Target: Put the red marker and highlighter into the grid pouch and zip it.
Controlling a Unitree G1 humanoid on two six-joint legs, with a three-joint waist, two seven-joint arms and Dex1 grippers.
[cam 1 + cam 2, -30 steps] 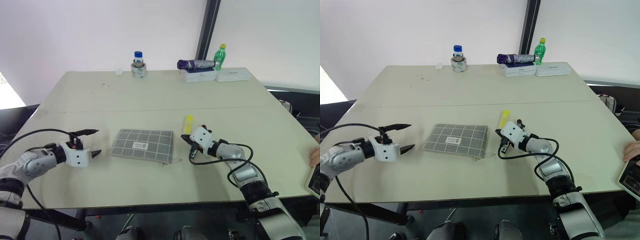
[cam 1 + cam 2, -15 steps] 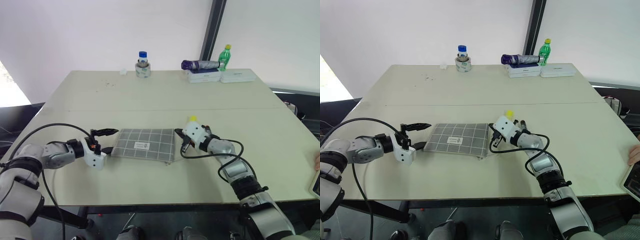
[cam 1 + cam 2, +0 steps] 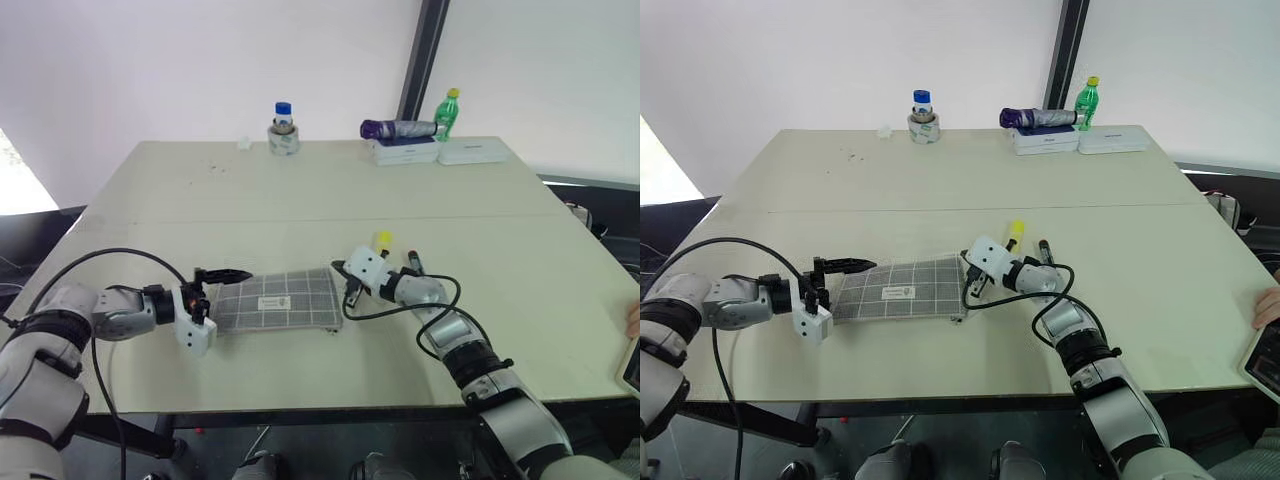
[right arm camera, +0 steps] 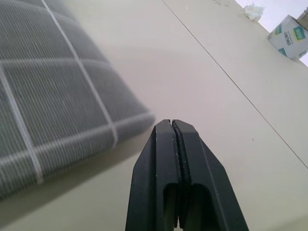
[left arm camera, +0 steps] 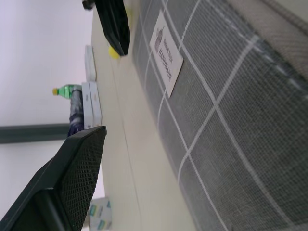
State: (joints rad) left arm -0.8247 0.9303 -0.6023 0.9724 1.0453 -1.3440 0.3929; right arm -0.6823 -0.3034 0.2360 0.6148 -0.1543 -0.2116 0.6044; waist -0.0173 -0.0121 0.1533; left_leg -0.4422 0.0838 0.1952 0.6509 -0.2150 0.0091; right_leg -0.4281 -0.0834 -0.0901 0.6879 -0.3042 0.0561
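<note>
The grid pouch (image 3: 275,300) lies flat near the table's front edge, its white label (image 5: 166,60) facing up. My left gripper (image 3: 207,290) is open at the pouch's left end, one finger (image 5: 113,24) over the far corner and the other (image 5: 72,183) by the near edge. At the pouch's right end my right gripper (image 4: 172,126) is shut and holds nothing, its tips just off the fabric. The yellow highlighter (image 3: 381,241) and the red marker (image 3: 412,262) lie on the table just behind my right hand.
Along the table's far edge stand a tape roll with a blue-capped jar (image 3: 283,135), a folded purple umbrella (image 3: 395,128), a green bottle (image 3: 446,112) and white boxes (image 3: 440,152). A person's hand (image 3: 1268,305) rests at the right edge.
My left gripper has moved right and rolled, reaching the pouch's left end. My right gripper has slid left from the pens to the pouch's right end. Both kept their states.
</note>
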